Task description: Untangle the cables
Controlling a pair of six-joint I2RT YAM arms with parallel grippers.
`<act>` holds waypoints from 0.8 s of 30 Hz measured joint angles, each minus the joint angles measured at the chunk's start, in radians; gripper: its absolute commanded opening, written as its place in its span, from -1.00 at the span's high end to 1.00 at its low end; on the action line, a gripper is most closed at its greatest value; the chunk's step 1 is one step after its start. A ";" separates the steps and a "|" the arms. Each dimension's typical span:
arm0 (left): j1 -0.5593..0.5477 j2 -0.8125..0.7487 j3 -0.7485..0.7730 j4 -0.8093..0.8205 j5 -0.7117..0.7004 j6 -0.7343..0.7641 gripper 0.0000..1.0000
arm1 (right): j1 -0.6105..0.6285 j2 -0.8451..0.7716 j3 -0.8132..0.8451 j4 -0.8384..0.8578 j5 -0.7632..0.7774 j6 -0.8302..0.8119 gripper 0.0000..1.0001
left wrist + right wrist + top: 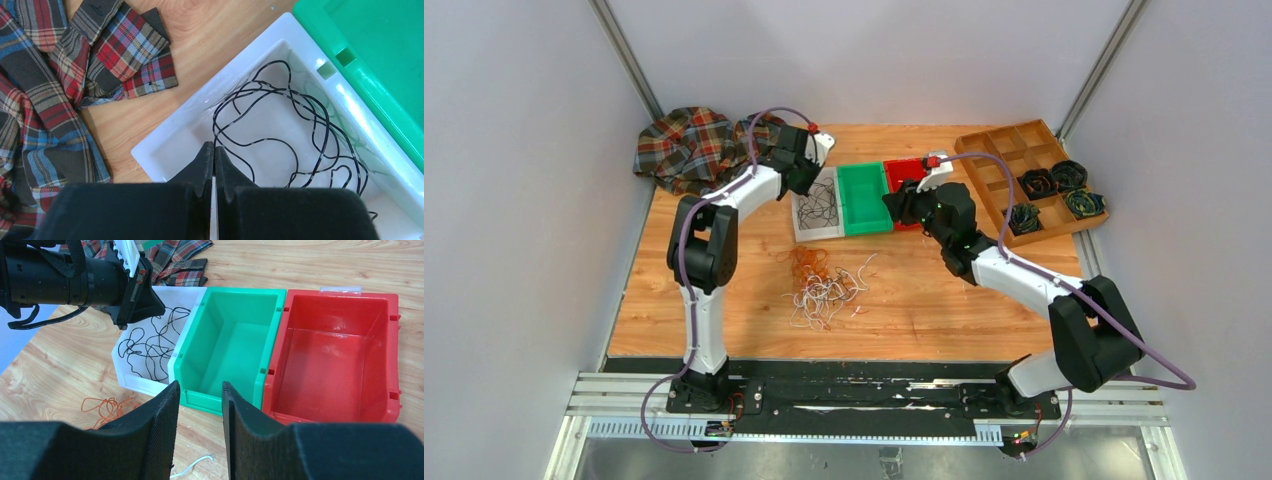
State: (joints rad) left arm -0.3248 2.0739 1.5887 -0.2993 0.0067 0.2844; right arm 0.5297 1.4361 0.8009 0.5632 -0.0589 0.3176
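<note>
— Three bins in a row toward the far edge of the worktop: white bin (816,236), green bin (227,340), red bin (335,355). In the white one lie the black cables (295,130), loose; green and red hold nothing.

— Left gripper (214,152) hangs right over that white bin, fingers pressed together, a black cable pinched between them. Right gripper (200,387) hovers by the green and red bins, half spread, empty.

— So the work's at the worktop's middle: orange cables (807,263) and white cables (829,292), knotted in one bunch.

— Key now, I'd say: pinch one strand at a loose end on the bunch's fringe and lift slowly. The other gripper should pin the rest so nothing drags along.
</note>
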 measured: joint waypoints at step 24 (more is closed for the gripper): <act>0.000 -0.132 0.199 -0.367 0.126 0.042 -0.88 | 0.000 -0.053 0.000 -0.004 0.006 -0.019 0.10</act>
State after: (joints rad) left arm -0.3248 1.9423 1.7874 -0.6666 0.1329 0.3260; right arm 0.5297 1.3834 0.8009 0.5594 -0.0532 0.2981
